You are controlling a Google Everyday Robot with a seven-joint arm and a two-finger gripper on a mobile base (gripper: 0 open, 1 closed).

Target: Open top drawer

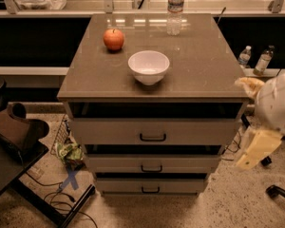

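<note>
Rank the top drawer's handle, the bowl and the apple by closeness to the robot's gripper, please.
Gripper hangs low at the view's far right.
1. Top drawer handle, front centre.
2. Bowl, higher, centre.
3. Apple, back left.

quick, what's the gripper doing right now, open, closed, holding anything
gripper: low at the right side of the cabinet, apart from the top drawer; open.

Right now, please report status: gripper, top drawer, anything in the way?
Gripper off to the right of the top drawer, apart from its handle. Drawer not pulled out. Nothing blocks its front.
</note>
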